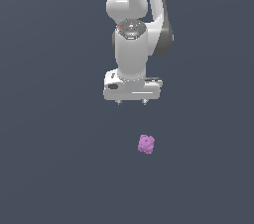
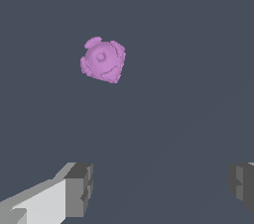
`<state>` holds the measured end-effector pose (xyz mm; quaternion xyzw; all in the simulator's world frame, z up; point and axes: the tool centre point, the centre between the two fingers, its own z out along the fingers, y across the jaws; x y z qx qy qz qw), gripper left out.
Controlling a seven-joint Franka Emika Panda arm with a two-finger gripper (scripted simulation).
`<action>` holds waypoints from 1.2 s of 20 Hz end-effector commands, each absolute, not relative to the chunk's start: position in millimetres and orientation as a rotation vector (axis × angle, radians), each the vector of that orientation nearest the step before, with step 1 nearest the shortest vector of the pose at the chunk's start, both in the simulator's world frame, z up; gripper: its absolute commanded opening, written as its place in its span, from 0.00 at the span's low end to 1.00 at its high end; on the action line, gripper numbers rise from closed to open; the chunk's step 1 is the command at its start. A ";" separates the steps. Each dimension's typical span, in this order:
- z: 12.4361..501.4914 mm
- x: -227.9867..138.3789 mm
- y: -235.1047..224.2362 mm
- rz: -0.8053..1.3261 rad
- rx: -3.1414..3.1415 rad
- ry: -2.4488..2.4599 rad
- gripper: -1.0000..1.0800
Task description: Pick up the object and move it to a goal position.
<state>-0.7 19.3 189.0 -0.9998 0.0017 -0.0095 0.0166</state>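
While white Panda arm is cut off by upper frame edge in exterior view, white gripper (image 1: 131, 102) is seen hanging above plain dark grey-blue surface (image 1: 54, 168), fingers spread wide, nothing held. Only two short fingertips (image 1: 119, 102) are made out below gripper body. Small lumpy pink-purple blob (image 1: 146, 144) is seen lying on surface at about five o'clock from gripper, apart from it. In wrist view, blob (image 2: 102, 60) is shown whole; grey finger pads (image 2: 79, 189) are partly cropped by frame edges.

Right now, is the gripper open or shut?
Open. In the wrist view the two fingers stand far apart with only bare floor between; the gripper holds nothing, and the pink object lies apart.
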 end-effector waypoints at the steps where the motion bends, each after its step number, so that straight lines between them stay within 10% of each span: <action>1: 189.0 -0.7 19.3 -0.030 -3.108 0.005 0.96; 24: 165.7 12.8 34.1 0.018 -3.120 0.015 0.96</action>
